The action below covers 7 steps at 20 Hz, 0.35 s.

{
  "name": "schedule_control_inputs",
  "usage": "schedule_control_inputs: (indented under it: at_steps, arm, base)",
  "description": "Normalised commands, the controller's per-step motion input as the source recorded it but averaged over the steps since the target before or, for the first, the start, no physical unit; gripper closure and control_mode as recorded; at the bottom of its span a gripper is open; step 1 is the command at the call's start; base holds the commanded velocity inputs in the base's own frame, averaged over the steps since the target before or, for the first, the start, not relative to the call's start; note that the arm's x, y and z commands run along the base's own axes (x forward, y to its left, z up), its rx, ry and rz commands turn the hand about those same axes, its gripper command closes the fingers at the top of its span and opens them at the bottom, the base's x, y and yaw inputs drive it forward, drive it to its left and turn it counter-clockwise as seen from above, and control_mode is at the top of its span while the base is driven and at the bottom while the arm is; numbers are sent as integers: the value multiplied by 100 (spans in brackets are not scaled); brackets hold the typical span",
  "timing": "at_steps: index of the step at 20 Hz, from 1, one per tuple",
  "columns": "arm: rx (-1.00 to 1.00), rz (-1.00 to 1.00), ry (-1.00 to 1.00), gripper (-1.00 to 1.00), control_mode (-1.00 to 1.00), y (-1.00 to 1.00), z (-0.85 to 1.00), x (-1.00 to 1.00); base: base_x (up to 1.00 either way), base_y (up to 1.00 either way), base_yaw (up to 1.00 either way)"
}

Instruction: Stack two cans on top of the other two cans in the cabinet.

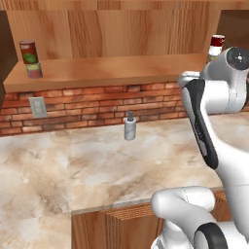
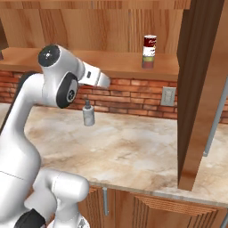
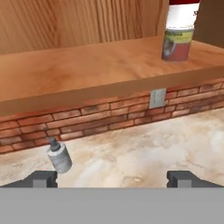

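Note:
On the cabinet (image 1: pixel 112 70) shelf, a dark red-brown can with a green patch (image 1: pixel 29 52) stands on a pale can (image 1: pixel 34 71) at the far left. At the right end, a red can with a white band (image 2: pixel 150 43) stands on another pale can (image 2: pixel 148 61). The hand view has this pair at upper right: the pale labelled can (image 3: pixel 177 43) under the red and white can (image 3: pixel 183 8). My gripper (image 3: pixel 113 179) is open and holds nothing. It hangs over the counter, in front of the shelf (image 3: pixel 87 74) at about its height, away from both stacks.
A grey pump bottle (image 1: pixel 130 127) (image 3: pixel 59 156) stands on the marble counter (image 1: pixel 73 165) by the brick wall. A wall outlet (image 2: pixel 168 95) sits under the right stack. A tall brown cabinet door (image 2: pixel 196 89) juts out at the right.

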Motion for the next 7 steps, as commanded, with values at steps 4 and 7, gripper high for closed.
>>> schedule_control_inputs:
  at_steps: [4,7]
  arm:
    - [0,27,5,-100,-100,32,-38,-34]
    - [1,27,7,-100,-100,26,-39,-26]
  base:
    - [0,0,0]
    - [0,0,0]
